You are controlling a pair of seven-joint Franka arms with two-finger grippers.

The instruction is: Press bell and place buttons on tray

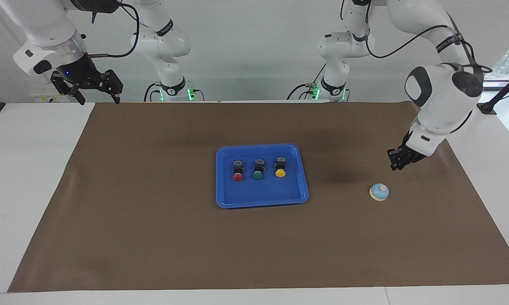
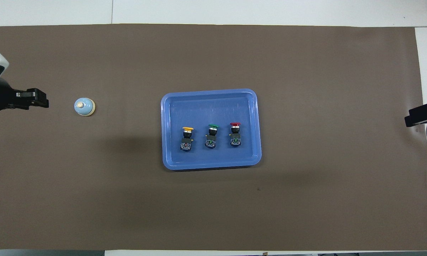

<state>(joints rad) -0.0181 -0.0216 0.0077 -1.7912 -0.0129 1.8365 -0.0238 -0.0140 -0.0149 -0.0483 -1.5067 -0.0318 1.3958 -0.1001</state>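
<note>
The light-blue bell (image 1: 379, 191) (image 2: 84, 106) stands alone on the brown mat toward the left arm's end of the table. My left gripper (image 1: 395, 165) (image 2: 39, 102) hangs in the air above the mat beside the bell, clear of it and holding nothing. The blue tray (image 1: 260, 202) (image 2: 209, 93) lies mid-table with all three buttons in a row inside it: red (image 1: 237, 176) (image 2: 235, 133), green (image 1: 257, 173) (image 2: 212, 135) and yellow (image 1: 280, 171) (image 2: 187, 137). My right gripper (image 1: 99, 98) waits open and empty, raised over the table's edge at the right arm's end.
A brown mat (image 1: 152, 233) covers most of the white table (image 1: 29, 169). Black clamp mounts (image 1: 489, 106) sit at the table's corners by the robots. Both arm bases stand at the table's edge nearest the robots.
</note>
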